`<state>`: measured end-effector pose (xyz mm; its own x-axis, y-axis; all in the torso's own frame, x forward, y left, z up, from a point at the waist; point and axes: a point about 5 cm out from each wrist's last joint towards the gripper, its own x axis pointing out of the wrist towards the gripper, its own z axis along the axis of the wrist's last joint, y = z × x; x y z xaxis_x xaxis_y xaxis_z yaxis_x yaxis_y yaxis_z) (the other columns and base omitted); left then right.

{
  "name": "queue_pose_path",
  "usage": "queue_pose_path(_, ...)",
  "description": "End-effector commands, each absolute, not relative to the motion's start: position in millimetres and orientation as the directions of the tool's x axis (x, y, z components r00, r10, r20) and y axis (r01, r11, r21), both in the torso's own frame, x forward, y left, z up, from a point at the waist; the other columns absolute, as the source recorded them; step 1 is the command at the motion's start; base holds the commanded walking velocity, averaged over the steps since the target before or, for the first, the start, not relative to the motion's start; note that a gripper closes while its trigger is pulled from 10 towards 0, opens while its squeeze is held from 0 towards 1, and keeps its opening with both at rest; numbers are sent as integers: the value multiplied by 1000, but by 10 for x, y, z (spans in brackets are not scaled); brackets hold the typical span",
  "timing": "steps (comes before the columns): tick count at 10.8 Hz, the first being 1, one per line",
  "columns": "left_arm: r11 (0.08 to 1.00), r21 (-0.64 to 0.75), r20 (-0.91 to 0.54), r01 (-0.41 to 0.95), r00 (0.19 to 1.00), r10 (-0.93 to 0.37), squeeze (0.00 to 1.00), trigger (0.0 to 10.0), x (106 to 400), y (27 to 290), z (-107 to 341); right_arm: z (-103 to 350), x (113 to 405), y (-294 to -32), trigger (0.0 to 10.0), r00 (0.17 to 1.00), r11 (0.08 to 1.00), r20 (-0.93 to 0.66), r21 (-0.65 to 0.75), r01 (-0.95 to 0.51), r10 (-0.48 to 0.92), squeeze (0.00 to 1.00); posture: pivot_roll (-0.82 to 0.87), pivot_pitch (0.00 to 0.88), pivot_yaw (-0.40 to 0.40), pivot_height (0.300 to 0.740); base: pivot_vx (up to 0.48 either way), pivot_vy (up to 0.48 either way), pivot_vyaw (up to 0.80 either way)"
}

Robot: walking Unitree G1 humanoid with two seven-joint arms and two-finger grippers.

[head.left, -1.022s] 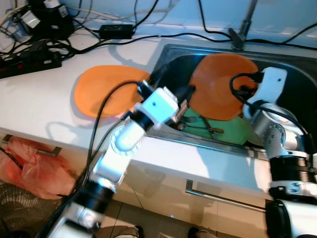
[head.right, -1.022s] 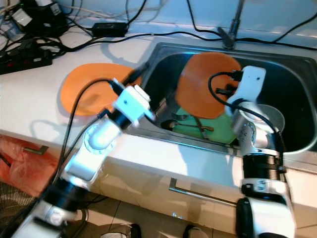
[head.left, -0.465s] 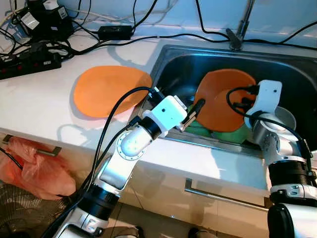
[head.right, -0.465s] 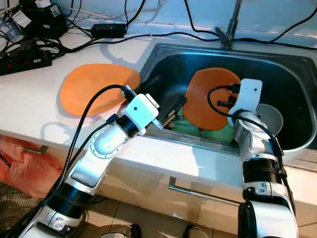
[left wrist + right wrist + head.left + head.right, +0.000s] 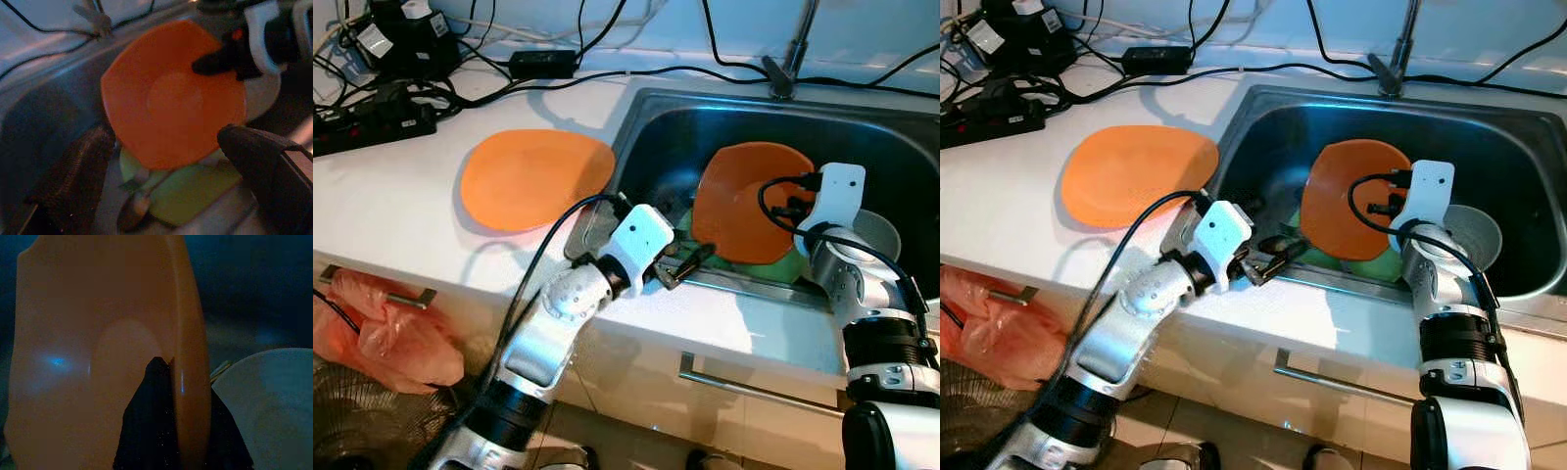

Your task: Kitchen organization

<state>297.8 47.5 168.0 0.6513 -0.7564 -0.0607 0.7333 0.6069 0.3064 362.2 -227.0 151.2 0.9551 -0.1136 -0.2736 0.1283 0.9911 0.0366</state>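
An orange plate (image 5: 744,204) stands tilted in the steel sink (image 5: 666,132), with my right gripper (image 5: 171,377) shut on its rim. Under it lies a green plate (image 5: 195,188) with a spoon (image 5: 134,208) and a fork on it. My left gripper (image 5: 690,262) hovers open over the sink's front edge, empty, its fingers (image 5: 80,176) pointing at the held plate (image 5: 173,98). A second orange plate (image 5: 533,176) lies flat on the white counter to the left of the sink.
A white bowl (image 5: 876,230) sits in the sink to the right of the held plate. The tap (image 5: 788,54) rises at the sink's back. Power strips, adapters and cables (image 5: 382,69) crowd the counter's back left. A red bag (image 5: 386,328) hangs below the counter.
My left gripper came down lower by the sink's front edge. The orange plate in my right gripper sank lower into the sink.
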Motion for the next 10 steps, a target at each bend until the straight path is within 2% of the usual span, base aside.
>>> queue_pose_path(1, 589, 327, -69, 739, 641, -765, 1000, 10000, 2983, 467, 1771, 1612, 3655, -2290, 10000, 966, 992, -231, 20, 125, -117, 0, 70, 118, 82, 740, 0, 0, 0)
queue_pose_path(3, 564, 352, -112, 747, 632, -767, 1000, 10000, 3013, 467, 1878, 1581, 3650, -2308, 10000, 962, 992, -247, 14, 126, -119, 0, 71, 119, 82, 740, 0, 0, 0)
queue_pose_path(4, 556, 365, -129, 746, 632, -764, 1000, 10000, 3017, 472, 1881, 1568, 3646, -2298, 10000, 962, 993, -252, 25, 116, -107, 541, 71, 118, 80, 740, 0, 0, 0)
queue_pose_path(5, 561, 356, -140, 747, 636, -759, 1000, 10000, 3022, 483, 1876, 1547, 3641, -2274, 10000, 961, 994, -262, 32, 102, -90, 1000, 71, 120, 81, 740, 0, 0, 0)
queue_pose_path(10, 560, 355, -168, 749, 640, -750, 1000, 10000, 3017, 489, 1862, 1492, 3643, -2254, 10000, 954, 994, -292, 51, 93, -74, 1000, 71, 119, 80, 740, 0, 0, 0)
